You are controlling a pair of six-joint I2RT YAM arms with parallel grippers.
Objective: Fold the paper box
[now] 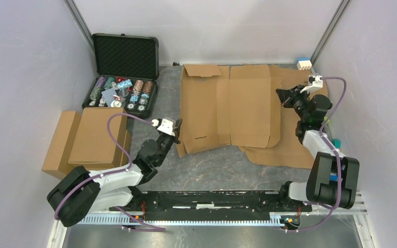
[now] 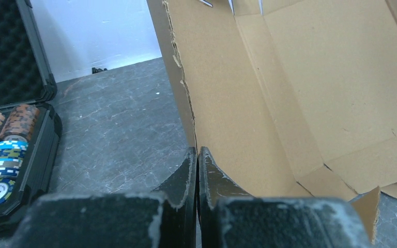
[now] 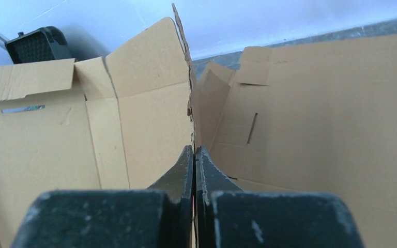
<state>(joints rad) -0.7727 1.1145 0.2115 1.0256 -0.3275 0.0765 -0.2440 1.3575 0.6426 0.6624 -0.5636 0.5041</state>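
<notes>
The paper box is a brown cardboard sheet lying open in the middle of the table, with its left and right side flaps raised. My left gripper is at the sheet's near left edge. In the left wrist view it is shut on the thin raised left flap, whose torn edge runs up from between the jaws. My right gripper is at the sheet's right side. In the right wrist view it is shut on the upright right flap, which stands edge-on above the fingertips.
An open black case of poker chips stands at the back left. A closed cardboard box stands at the left. Another brown sheet lies under the box on the right. A small white and blue object sits in the back right corner.
</notes>
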